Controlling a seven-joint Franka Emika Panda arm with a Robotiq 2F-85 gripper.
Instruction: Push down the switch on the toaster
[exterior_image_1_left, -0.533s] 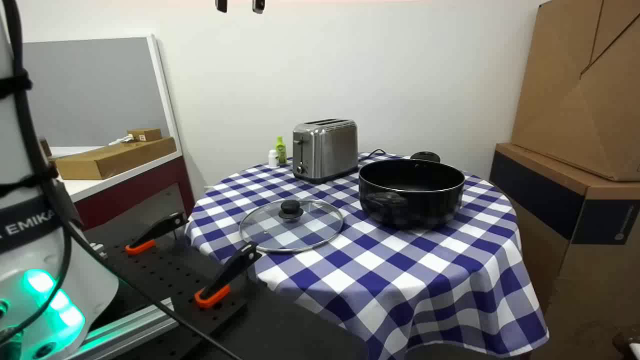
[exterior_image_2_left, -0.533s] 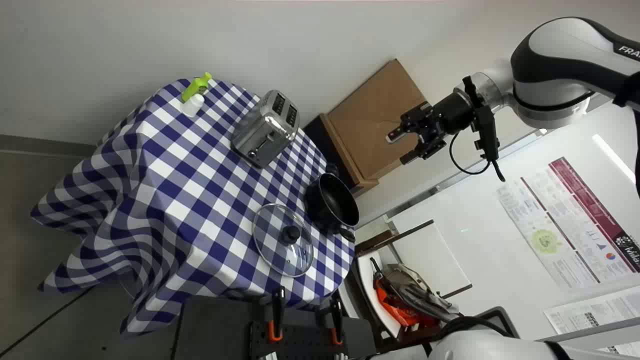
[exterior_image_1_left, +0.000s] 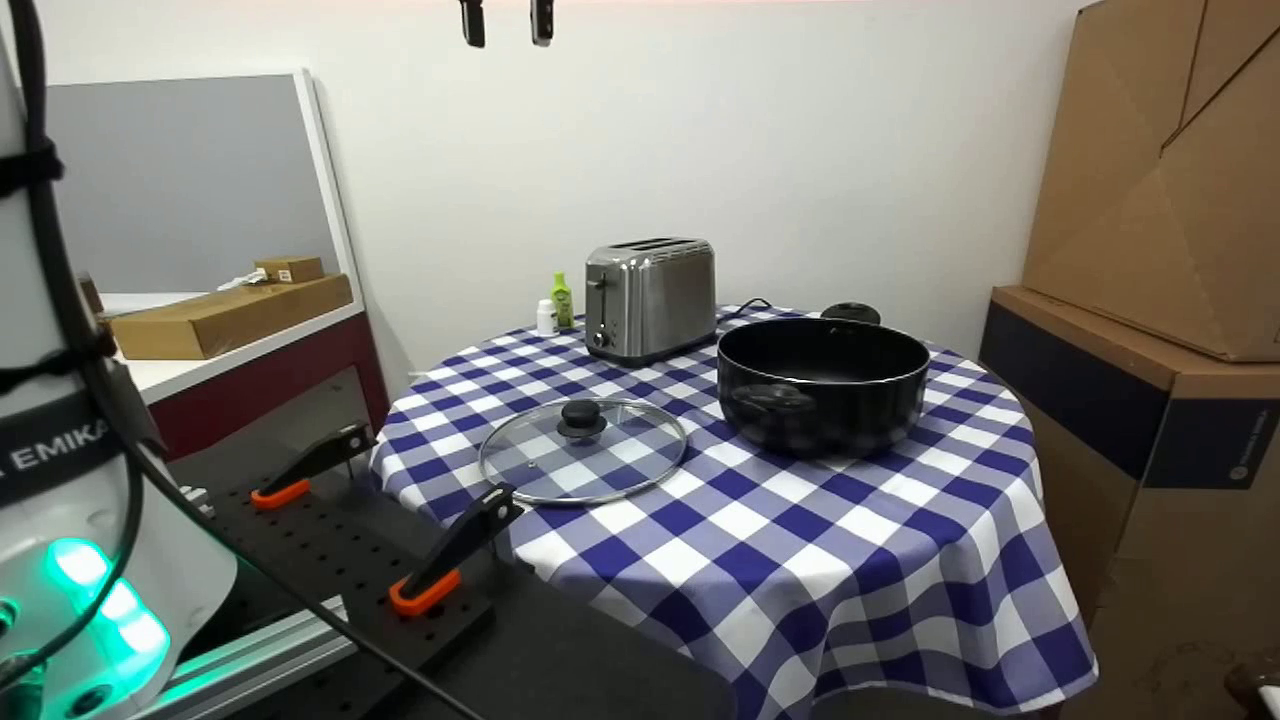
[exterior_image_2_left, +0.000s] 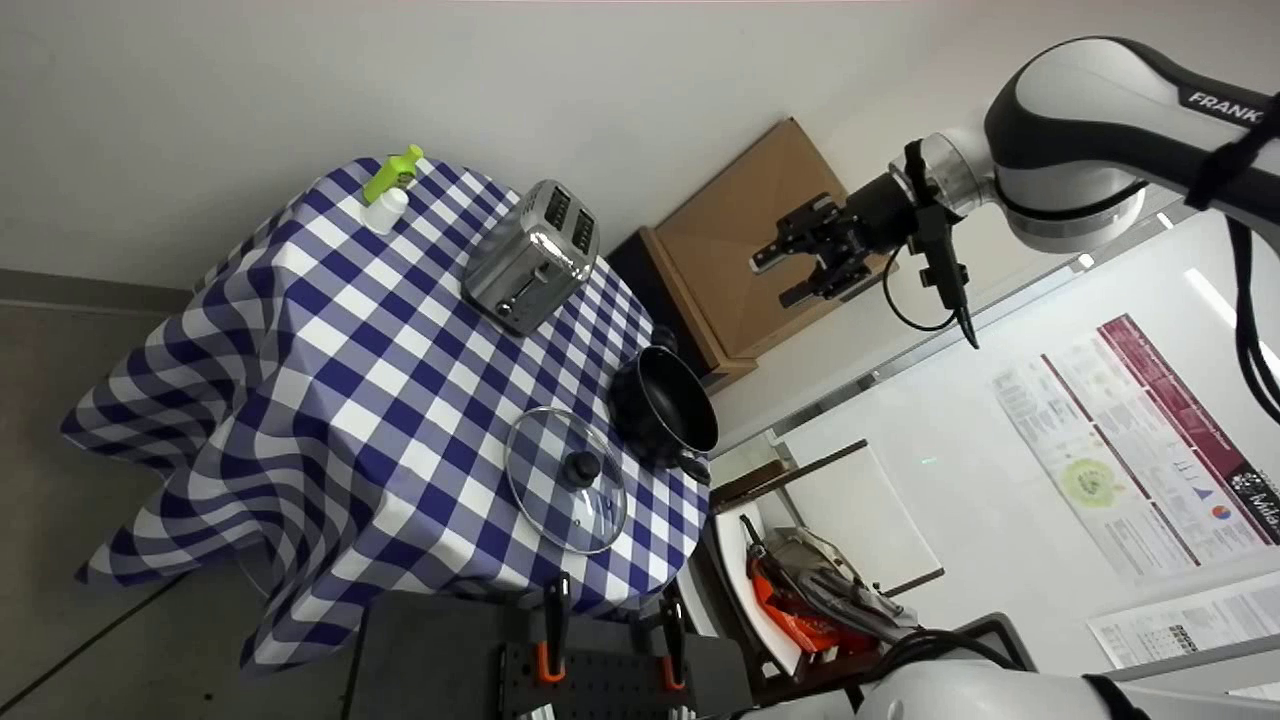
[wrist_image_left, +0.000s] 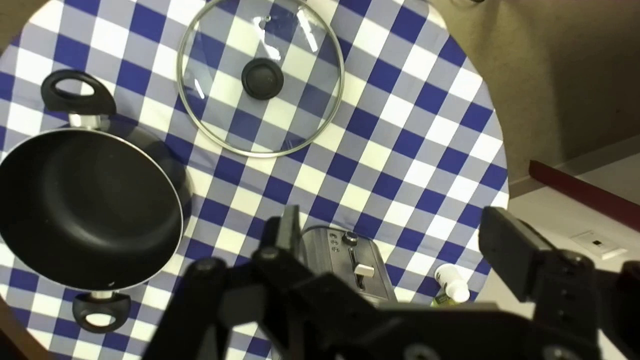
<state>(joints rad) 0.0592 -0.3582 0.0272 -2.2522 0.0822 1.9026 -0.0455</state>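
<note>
A: Where do we stand?

B: Our gripper (exterior_image_2_left: 772, 282) hangs at 3 o'clock from the toaster (exterior_image_2_left: 530, 258) in an exterior view, well apart from it, fingers (wrist_image_left: 507, 250) spread wide and holding nothing. The switch (wrist_image_left: 364, 270), on the toaster's end face, appears up and unpressed.

A: What could spoil the push?

B: That wide spread, we judge. On the wrist view's clock, the toaster sits at 6, partly hidden by the gripper; if we descend this way, the fingers could straddle the switch and strike the toaster's top instead. Bringing them together first would give us one blunt tip.

A: Anything else?

B: Drift. The white bottle (wrist_image_left: 452, 283) stands at 4 o'clock, near the toaster, where a stray finger might topple it. And an off-centre press could slip off the switch or skid the toaster across the cloth (exterior_image_1_left: 720, 540).

A: What do our containers hold?

B: The pot (wrist_image_left: 90, 200), at 9 o'clock in the wrist view, shows a dark floor with a pale sheen; the lid (wrist_image_left: 262, 78) lies off it, at 11. The toaster's slots (exterior_image_2_left: 558, 206) read dark, their depths beyond our sight. The white bottle and the green bottle (exterior_image_1_left: 562, 303) hide their contents, as does the carton (exterior_image_1_left: 1150, 190) at 2 o'clock in an exterior view.
</note>
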